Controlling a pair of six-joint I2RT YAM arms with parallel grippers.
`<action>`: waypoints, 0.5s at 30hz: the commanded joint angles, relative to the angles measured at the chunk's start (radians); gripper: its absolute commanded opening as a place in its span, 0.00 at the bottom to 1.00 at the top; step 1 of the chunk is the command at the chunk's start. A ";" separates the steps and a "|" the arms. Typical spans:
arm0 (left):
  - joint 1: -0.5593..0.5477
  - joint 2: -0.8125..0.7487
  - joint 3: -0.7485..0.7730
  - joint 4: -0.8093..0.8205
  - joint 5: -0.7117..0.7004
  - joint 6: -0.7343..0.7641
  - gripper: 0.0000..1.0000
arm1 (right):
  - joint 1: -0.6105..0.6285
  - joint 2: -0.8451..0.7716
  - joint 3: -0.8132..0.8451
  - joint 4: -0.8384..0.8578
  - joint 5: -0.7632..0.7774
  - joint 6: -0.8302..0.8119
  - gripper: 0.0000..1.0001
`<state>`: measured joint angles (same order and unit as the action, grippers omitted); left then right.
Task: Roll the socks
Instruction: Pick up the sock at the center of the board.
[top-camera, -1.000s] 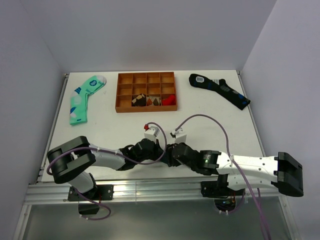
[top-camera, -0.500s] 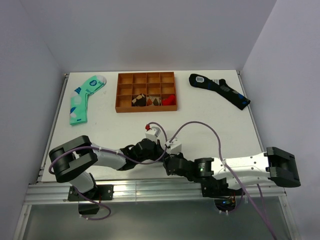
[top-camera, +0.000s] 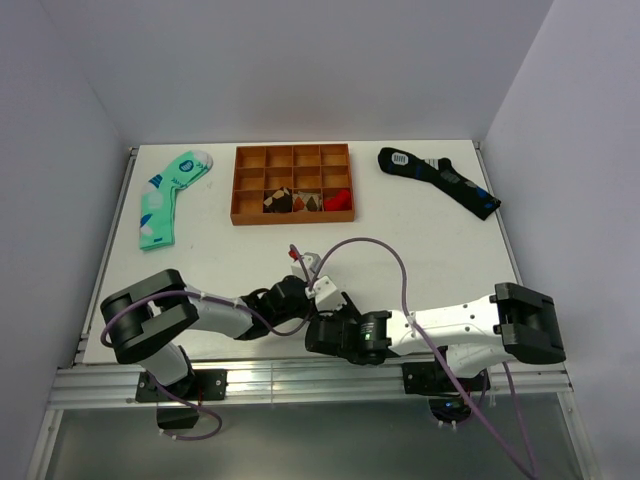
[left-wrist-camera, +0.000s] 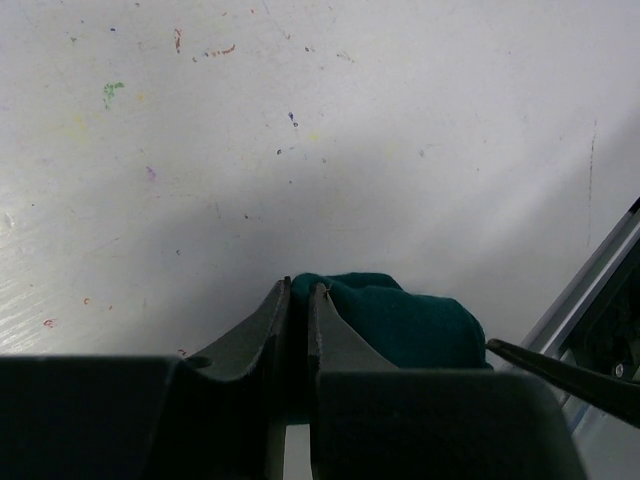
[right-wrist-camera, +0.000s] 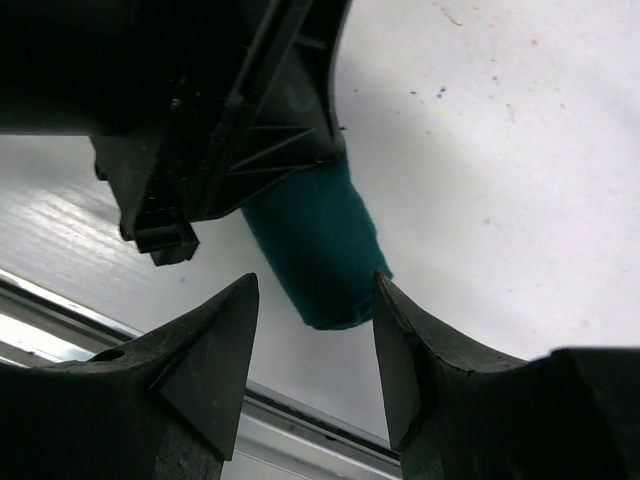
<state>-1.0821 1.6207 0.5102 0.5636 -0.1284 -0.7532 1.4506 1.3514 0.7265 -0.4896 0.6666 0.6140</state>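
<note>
Swinging left this past second, the half-open right gripper (right-wrist-camera: 315, 285) straddles the dark teal-green fabric socks (right-wrist-camera: 318, 245) clamped in the left gripper (left-wrist-camera: 300, 292), well nearside of the orange compartmented tray (top-camera: 292, 184); rolling seems nearly done.

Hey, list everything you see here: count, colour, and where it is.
socks: one rolled bundle, teal, near table edge, in the left hand
mint sock: one, far left
black sock: one, blue patches, far right
tray: one, orange, far centre
pieces: several, brown and red, tray's near row
table: one, white
left hand: shut on socks
right hand: open, either side of the socks' end
</note>
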 joint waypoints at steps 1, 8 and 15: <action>-0.025 0.080 -0.024 -0.240 0.041 0.055 0.00 | 0.034 0.040 0.109 0.031 -0.022 -0.134 0.57; -0.025 0.096 -0.018 -0.242 0.049 0.058 0.00 | 0.034 0.066 0.142 0.014 -0.090 -0.235 0.57; -0.025 0.102 -0.013 -0.241 0.056 0.060 0.00 | 0.033 0.063 0.137 0.062 -0.153 -0.319 0.57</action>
<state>-1.0698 1.6344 0.4992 0.6037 -0.0990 -0.7544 1.4395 1.3781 0.7837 -0.5957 0.6685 0.5785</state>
